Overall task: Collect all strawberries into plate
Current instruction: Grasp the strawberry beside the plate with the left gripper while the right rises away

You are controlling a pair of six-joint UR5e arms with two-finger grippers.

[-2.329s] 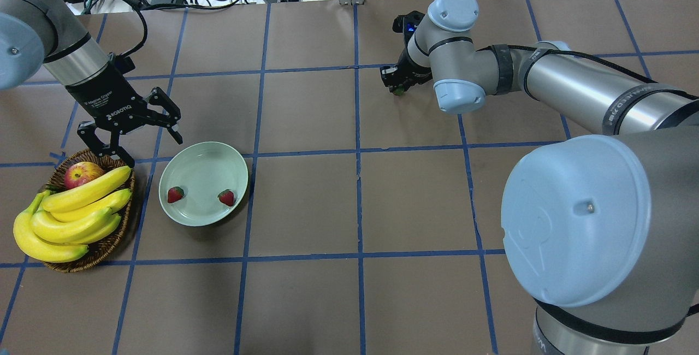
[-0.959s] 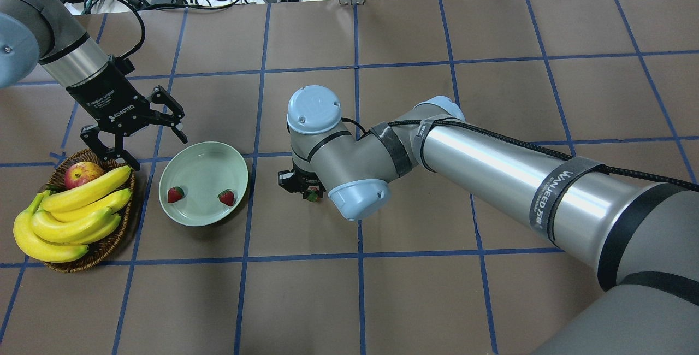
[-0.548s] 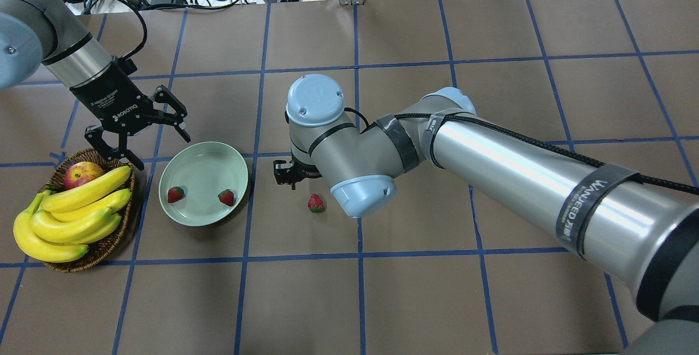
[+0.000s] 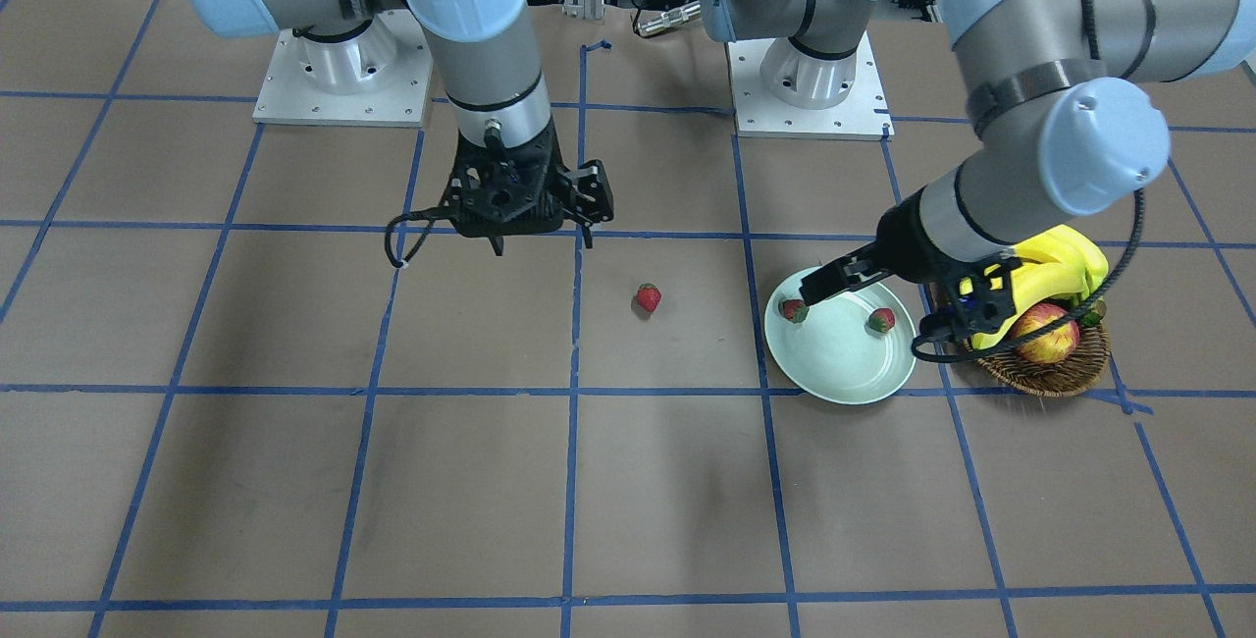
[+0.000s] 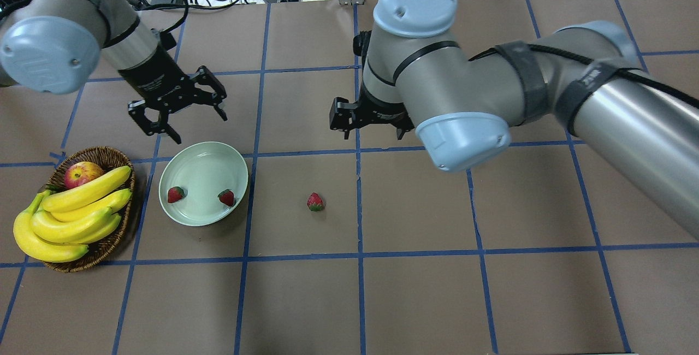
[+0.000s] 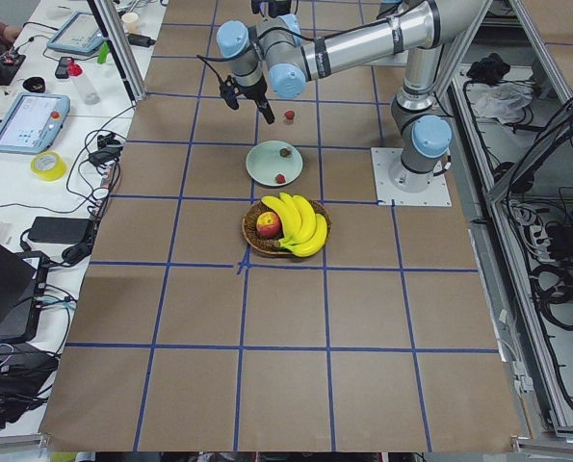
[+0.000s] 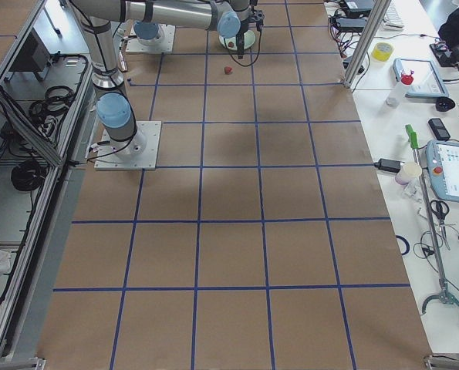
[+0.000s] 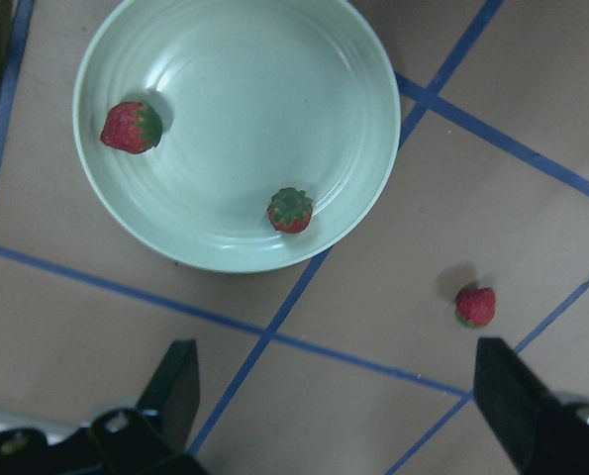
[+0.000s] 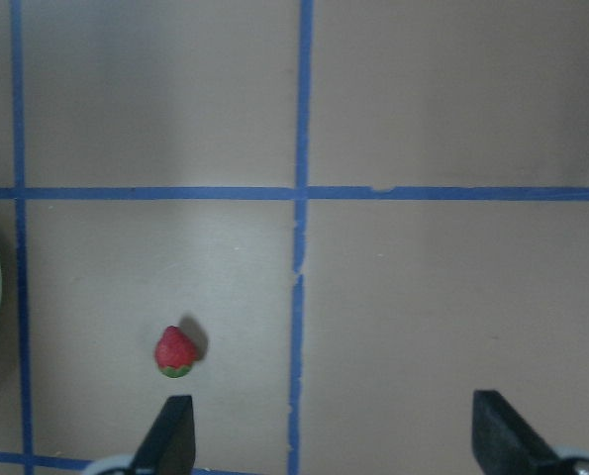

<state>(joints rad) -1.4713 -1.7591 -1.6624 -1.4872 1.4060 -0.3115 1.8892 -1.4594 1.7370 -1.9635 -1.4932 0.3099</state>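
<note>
The mint-green plate (image 5: 205,172) holds two strawberries (image 5: 175,194) (image 5: 226,197). A third strawberry (image 5: 315,201) lies on the brown table to the right of the plate; it also shows in the front view (image 4: 648,297) and in both wrist views (image 8: 475,306) (image 9: 175,351). My left gripper (image 5: 200,129) is open and empty, hovering over the plate's far rim. My right gripper (image 5: 373,136) is open and empty, raised above the table beyond and to the right of the loose strawberry.
A wicker basket (image 5: 104,246) with bananas (image 5: 76,207) and an apple (image 5: 82,173) stands left of the plate. Blue tape lines grid the table. Cables and power bricks lie along the far edge.
My right gripper carried a strawberry toward the plate, let it go on the table to the plate's right, then rose and pulled back. My left gripper moved right, over the plate's far rim.
</note>
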